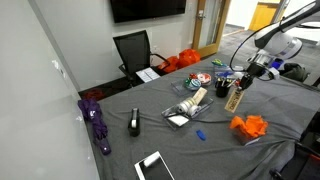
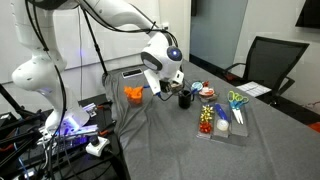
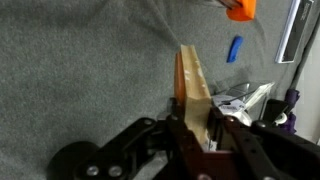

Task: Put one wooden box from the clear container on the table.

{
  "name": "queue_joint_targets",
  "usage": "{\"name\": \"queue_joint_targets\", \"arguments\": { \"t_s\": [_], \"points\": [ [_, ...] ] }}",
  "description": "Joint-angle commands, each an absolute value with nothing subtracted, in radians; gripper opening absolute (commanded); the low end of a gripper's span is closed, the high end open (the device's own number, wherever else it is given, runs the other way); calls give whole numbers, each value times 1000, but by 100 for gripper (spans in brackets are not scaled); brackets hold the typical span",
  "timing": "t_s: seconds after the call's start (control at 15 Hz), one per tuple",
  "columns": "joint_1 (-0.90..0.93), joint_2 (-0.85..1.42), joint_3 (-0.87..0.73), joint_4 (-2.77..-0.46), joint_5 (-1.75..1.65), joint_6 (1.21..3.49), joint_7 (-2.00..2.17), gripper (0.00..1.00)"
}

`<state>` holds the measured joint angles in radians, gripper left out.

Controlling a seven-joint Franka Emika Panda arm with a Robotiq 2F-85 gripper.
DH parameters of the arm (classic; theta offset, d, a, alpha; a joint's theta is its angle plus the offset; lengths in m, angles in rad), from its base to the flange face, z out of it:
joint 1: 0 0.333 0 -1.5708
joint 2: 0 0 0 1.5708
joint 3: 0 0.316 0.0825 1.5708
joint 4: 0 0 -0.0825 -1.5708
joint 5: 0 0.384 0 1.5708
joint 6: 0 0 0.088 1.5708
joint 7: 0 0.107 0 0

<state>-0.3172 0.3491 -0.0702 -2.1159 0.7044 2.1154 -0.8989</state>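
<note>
The pincer (image 3: 193, 130) is clamped on a wooden box (image 3: 190, 80), holding it upright over the grey tabletop (image 3: 80, 70), just right of the clear container (image 1: 183, 112).

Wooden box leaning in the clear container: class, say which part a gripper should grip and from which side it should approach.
Grip the leaning wooden box at its raised upper end, coming down from above, jaws across its narrow faces. It rests tilted in the clear container, so that end probably stands clearest of the clutter. The gripper holds a second wooden box by its top.
</note>
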Motion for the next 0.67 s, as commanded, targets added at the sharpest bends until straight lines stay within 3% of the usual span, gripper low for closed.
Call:
{"name": "queue_joint_targets", "arguments": {
  "t_s": [0.0,0.6],
  "points": [
    [-318,339,-86,-2161,720,2166,-955,7],
    [-335,368,-98,-2189,755,2261,-1013,7]
  ]
}}
